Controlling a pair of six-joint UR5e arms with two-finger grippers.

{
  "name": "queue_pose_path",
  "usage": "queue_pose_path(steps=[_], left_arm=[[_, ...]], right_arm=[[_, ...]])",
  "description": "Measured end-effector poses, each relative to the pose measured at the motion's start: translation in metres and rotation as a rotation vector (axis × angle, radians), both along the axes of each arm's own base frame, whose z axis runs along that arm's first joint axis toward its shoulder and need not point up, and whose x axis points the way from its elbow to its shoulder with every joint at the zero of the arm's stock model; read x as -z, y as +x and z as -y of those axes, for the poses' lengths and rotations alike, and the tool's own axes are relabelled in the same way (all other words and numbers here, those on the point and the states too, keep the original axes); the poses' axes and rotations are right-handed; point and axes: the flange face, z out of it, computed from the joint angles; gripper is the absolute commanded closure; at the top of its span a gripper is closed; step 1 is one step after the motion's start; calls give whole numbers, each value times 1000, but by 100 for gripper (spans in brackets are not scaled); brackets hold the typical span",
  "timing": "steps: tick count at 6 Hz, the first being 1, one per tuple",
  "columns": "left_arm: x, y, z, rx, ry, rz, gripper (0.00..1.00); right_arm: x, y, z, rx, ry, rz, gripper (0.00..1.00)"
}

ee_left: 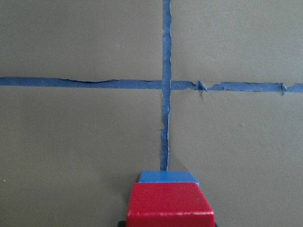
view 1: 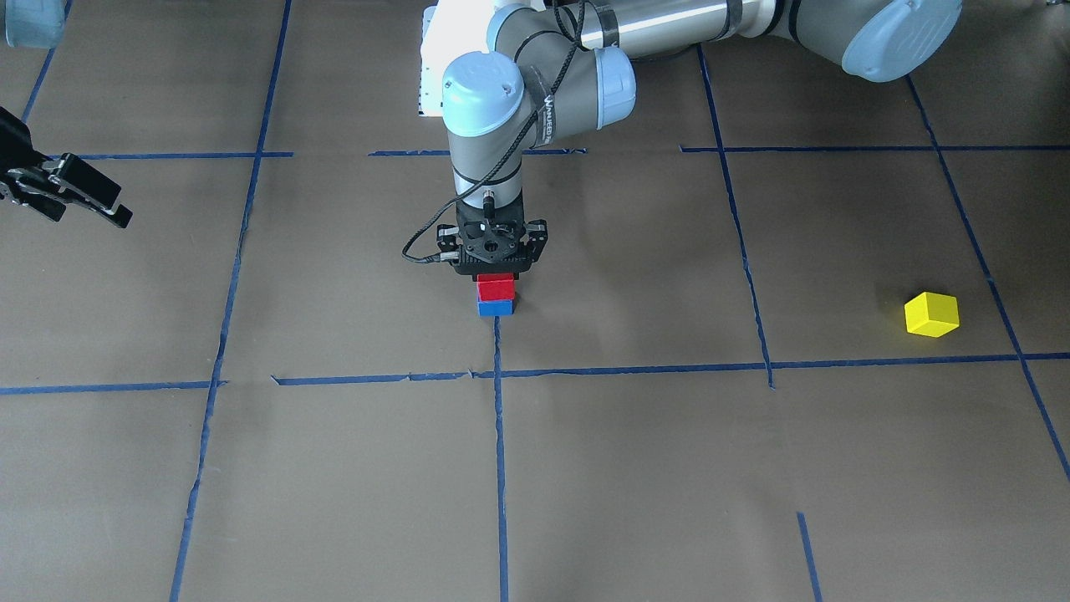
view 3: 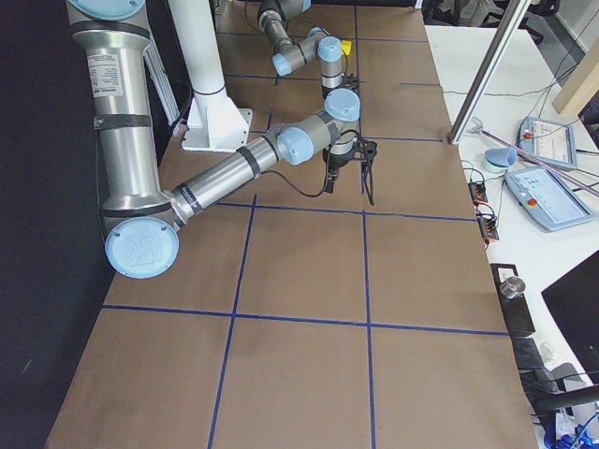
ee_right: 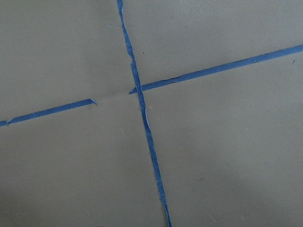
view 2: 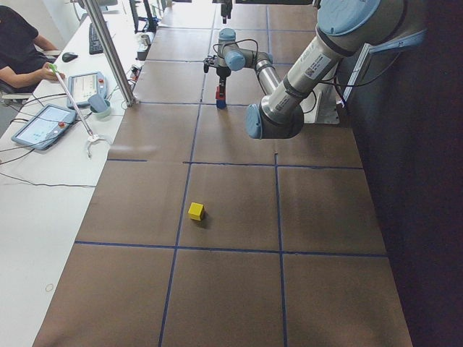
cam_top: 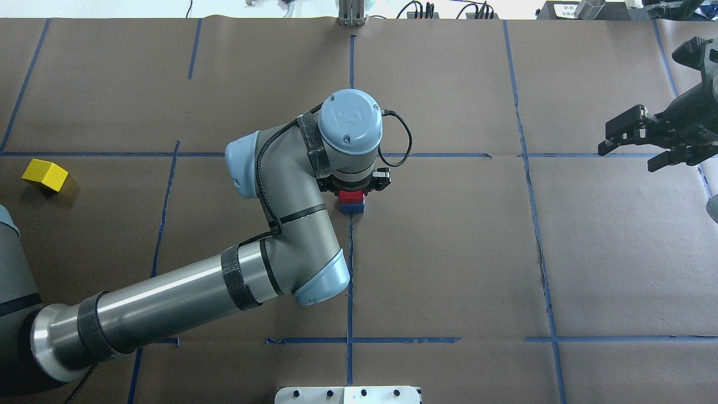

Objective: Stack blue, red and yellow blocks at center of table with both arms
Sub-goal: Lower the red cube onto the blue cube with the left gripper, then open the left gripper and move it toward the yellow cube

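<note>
Jaws, left gripper [view 1: 497, 266]: pointed straight down onto the top of the red block [view 1: 495, 288]; they clamp it. Red block: 1, seated squarely on 1 blue block [view 1: 496, 308], the pair at the centre of the table [view 1: 669, 468], touching the end of a blue tape line [view 1: 500, 435]. Jaws, right gripper [cam_top: 625, 156]: spread apart, holding nothing, above the table near its right end. Yellow block [view 1: 931, 314]: 1, alone on the brown paper, well apart from the stack, toward the robot's left.
</note>
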Motion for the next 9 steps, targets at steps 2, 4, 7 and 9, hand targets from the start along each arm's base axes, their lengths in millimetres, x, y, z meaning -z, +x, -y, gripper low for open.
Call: queue_pose_path(steps=[2,4,7,9], left_arm=[[0,1,0,-8,9,1,25],[0,0,-1,-16,13,3,0],[20,-39,-6,-17,20,-61,0],[-16,-138,-5,-22,56,-112,2]], right_arm=[[0,0,0,0,0,0,0],[0,0,0,0,-1,0,0],[1,0,1,0,1,1,0],[-1,0,1,0,-2,-1,0]])
